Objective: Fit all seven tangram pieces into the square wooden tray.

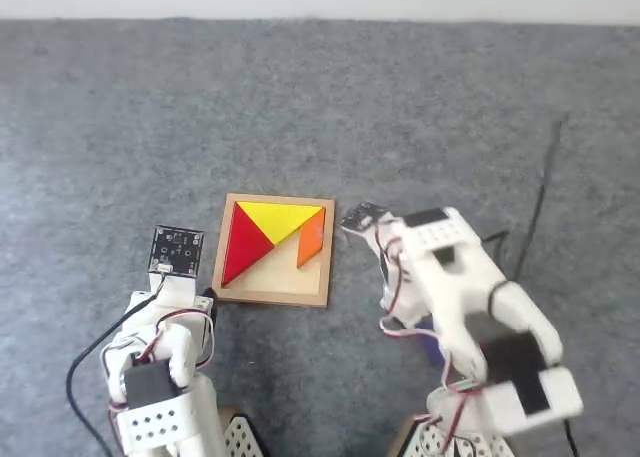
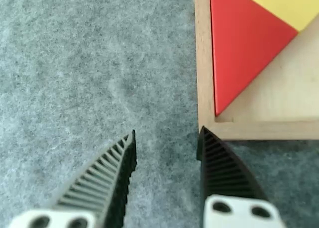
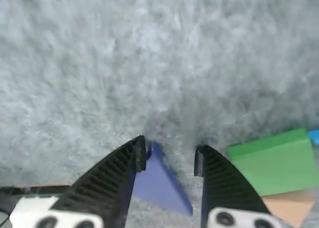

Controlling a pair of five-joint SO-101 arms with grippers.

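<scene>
Right pincer (image 3: pixel 170 150) stands released, jaws astride the blue triangle (image 3: pixel 159 185) on the carpet (image 3: pixel 149 48). Risk: the piece sits nearer one jaw, so closing may pivot it or squeeze it out. Green piece (image 3: pixel 274 160) lies just beside the other jaw; contact could shove it. Left pincer (image 2: pixel 167 135), also released, sits at the tray (image 2: pixel 203 63) corner; a nudge would shift the red triangle (image 2: pixel 239 43) seated inside.
</scene>
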